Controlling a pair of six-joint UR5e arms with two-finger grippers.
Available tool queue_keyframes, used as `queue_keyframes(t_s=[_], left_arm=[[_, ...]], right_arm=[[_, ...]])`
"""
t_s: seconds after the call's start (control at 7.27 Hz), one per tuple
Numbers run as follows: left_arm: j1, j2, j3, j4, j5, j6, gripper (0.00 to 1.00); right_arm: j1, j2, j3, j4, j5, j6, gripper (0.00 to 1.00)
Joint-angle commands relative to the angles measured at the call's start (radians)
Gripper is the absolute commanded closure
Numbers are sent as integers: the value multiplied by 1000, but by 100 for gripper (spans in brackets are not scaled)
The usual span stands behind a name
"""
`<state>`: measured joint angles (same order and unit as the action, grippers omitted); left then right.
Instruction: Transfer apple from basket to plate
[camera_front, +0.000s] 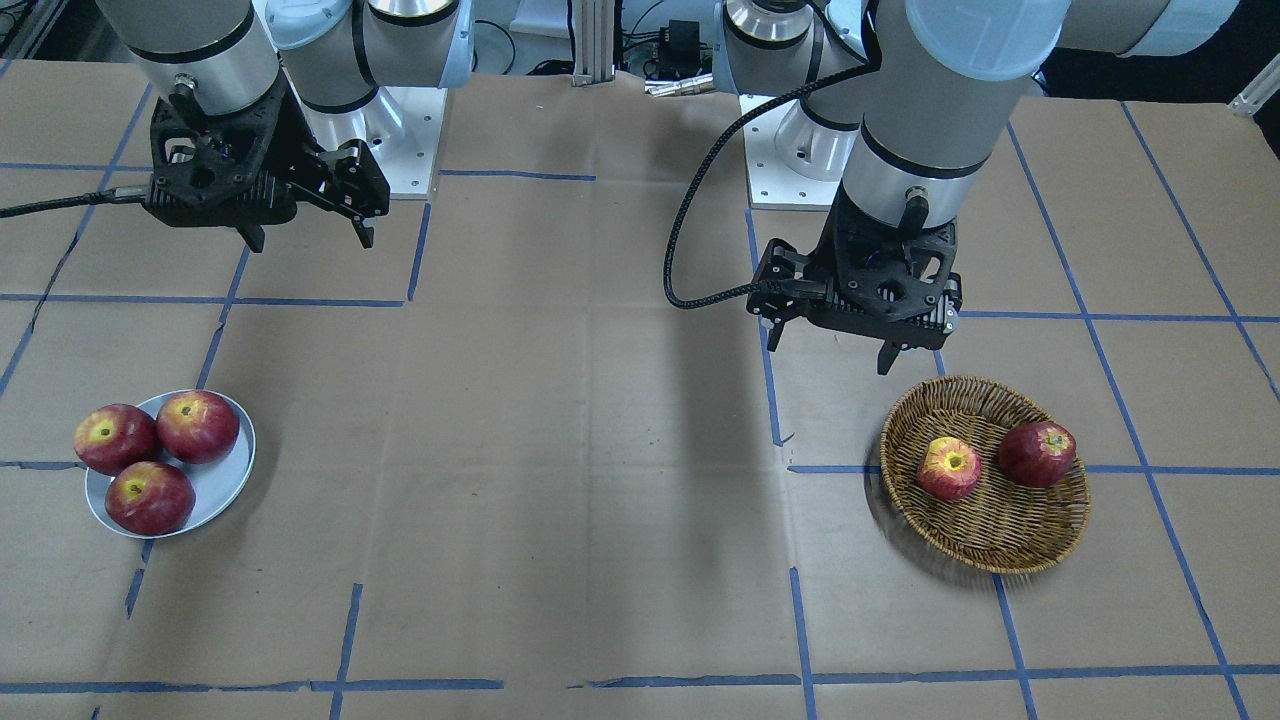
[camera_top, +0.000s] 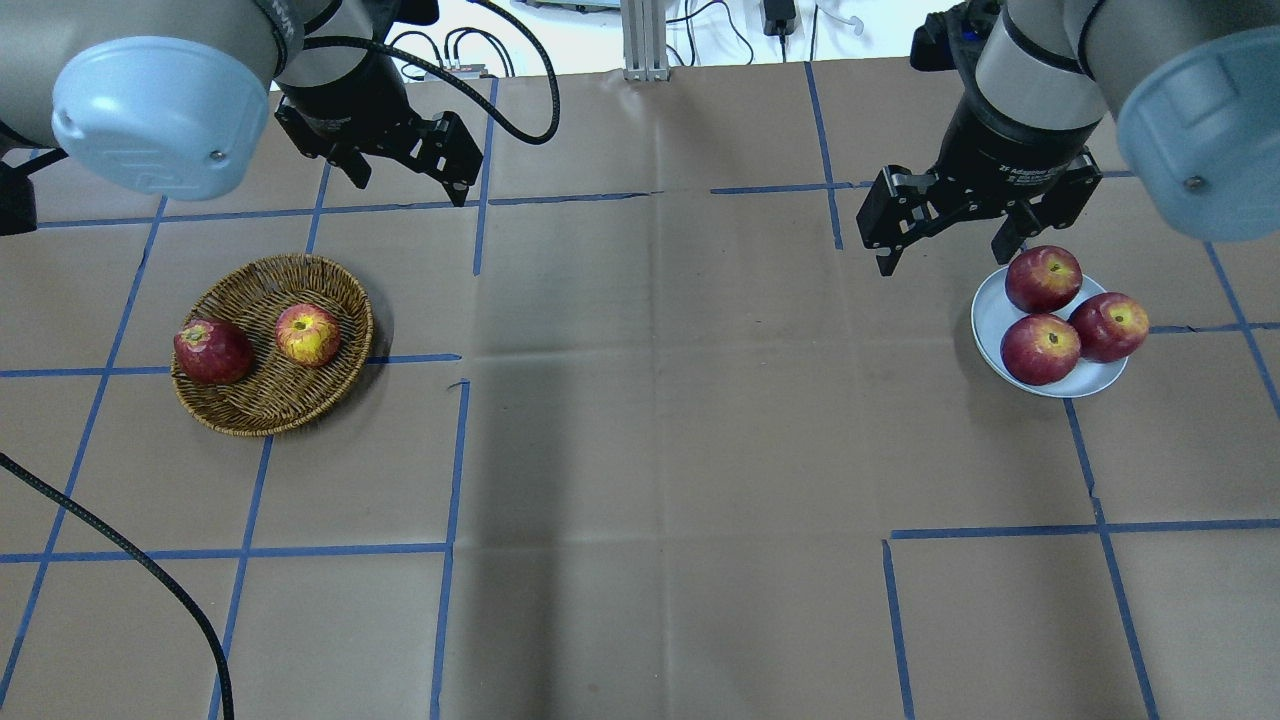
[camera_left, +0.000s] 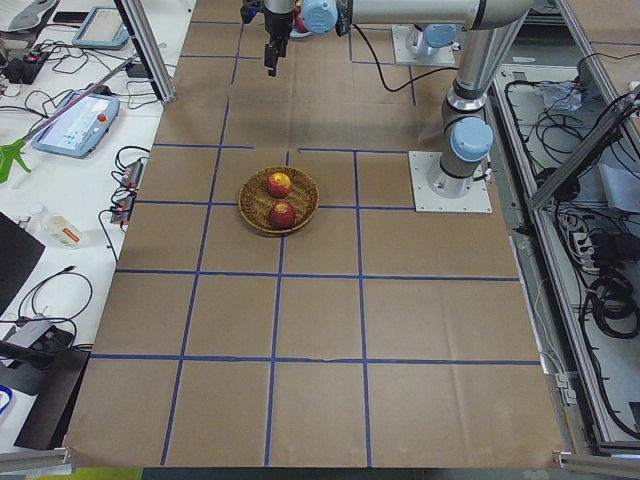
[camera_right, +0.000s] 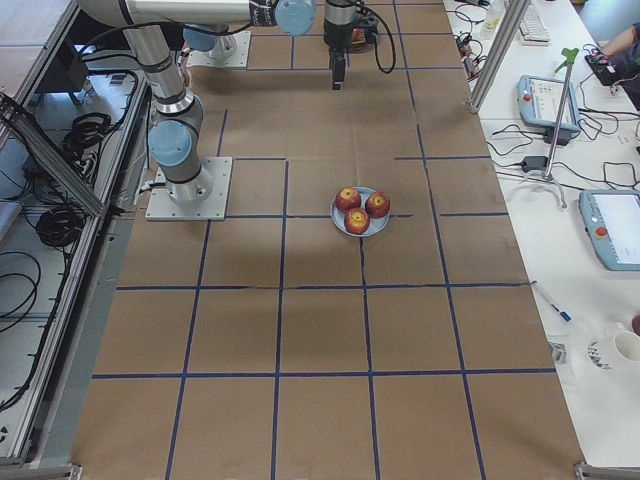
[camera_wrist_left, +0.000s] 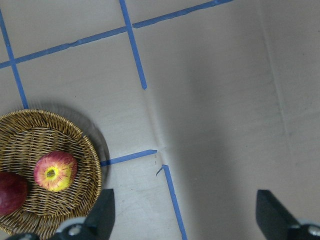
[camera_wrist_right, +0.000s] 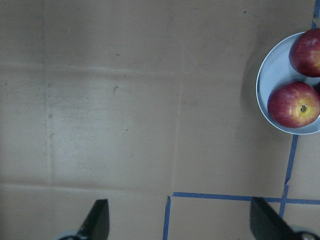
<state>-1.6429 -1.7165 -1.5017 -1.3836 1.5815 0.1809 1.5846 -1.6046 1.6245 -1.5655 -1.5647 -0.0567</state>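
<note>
The apple (camera_front: 949, 467), light red with a yellow top, lies in the wicker basket (camera_front: 1000, 540) beside a darker red apple (camera_front: 1038, 453). It also shows in the overhead view (camera_top: 307, 334) and the left wrist view (camera_wrist_left: 55, 171). My left gripper (camera_front: 830, 350) is open and empty, raised beside the basket's rim on the robot's side (camera_top: 408, 182). The pale blue plate (camera_top: 990, 310) holds three dark red apples (camera_top: 1043, 278). My right gripper (camera_top: 942, 258) is open and empty, raised just beside the plate (camera_wrist_right: 272, 85).
The table is brown cardboard with blue tape lines (camera_top: 455, 450). Both arm bases (camera_front: 400, 140) stand at the table's robot-side edge. A black cable (camera_top: 130, 560) hangs over the near left in the overhead view.
</note>
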Motion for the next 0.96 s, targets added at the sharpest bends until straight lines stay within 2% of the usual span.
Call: queue_keyframes(t_s=[0.0,0.69,0.83], left_arm=[[0,0,0,0,0,0,1],[-2,20,0,-20,8,9,1],[-2,-4,-2,-55,9,9,1]], right_arm=[[0,0,0,1,0,0,0],[0,-2,0,1,-1,0,0],[0,-2,0,1,0,0,0]])
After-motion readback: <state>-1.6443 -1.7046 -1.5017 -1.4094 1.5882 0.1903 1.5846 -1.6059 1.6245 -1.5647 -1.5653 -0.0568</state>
